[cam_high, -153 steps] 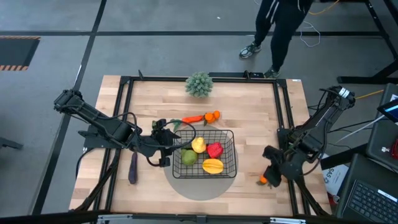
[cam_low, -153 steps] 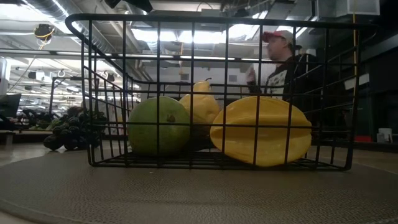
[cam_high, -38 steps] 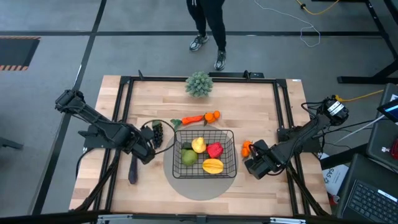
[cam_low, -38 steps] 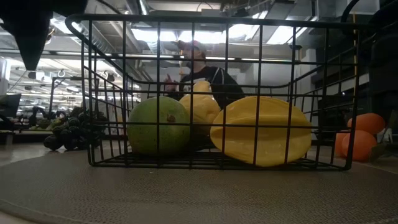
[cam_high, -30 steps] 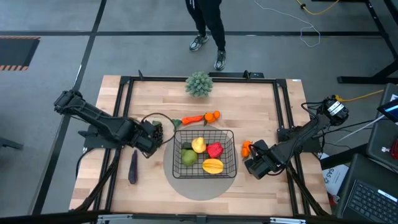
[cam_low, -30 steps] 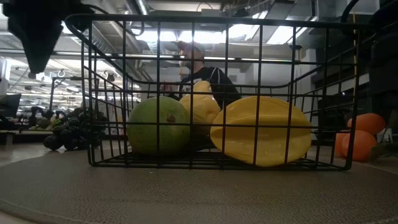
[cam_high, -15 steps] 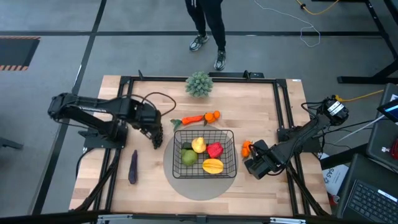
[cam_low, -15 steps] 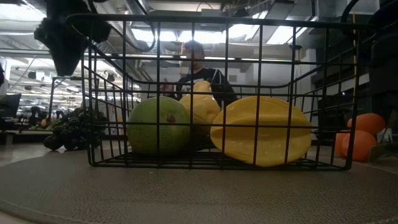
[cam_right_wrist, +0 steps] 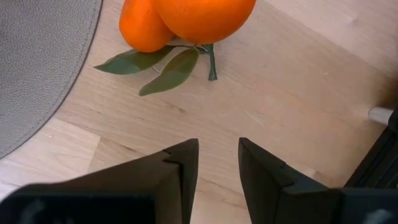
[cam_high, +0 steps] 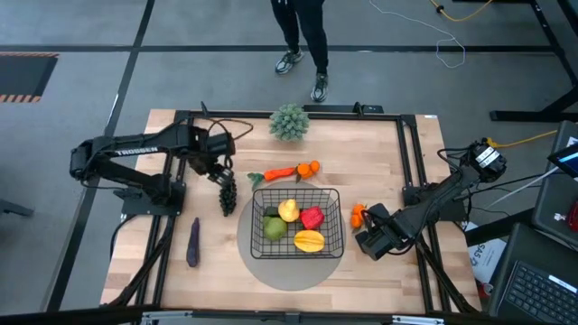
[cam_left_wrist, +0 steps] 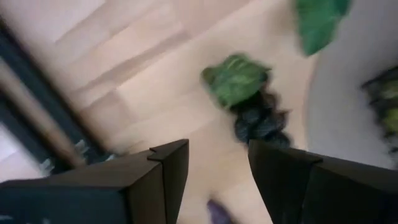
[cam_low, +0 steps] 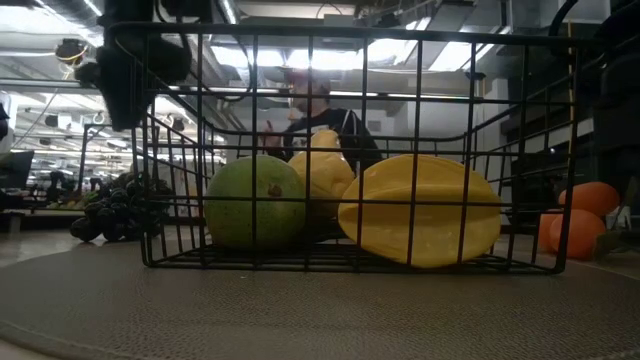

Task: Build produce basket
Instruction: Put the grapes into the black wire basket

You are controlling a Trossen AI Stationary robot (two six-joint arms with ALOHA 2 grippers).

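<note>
The black wire basket stands on a grey round mat. It holds a green pear, a yellow fruit, a red pepper and a yellow ribbed fruit. Dark grapes with a green leaf lie on the wood, left of the basket. My left gripper hangs open just beyond them toward the far edge, its fingers around nothing. My right gripper stands open, right of the basket. It is just short of two leafy oranges, with nothing between its fingers.
A carrot and an orange lie beyond the basket's far side. A purple eggplant lies near the left frame rail. A spiky ball plant sits at the far edge. A person's legs show beyond the table.
My left arm has swung round, carrying its gripper toward the table's far edge and a little left, away from the eggplant side of the grapes. The wrist rolled and the fingers stayed open. The grapes have lain still.
</note>
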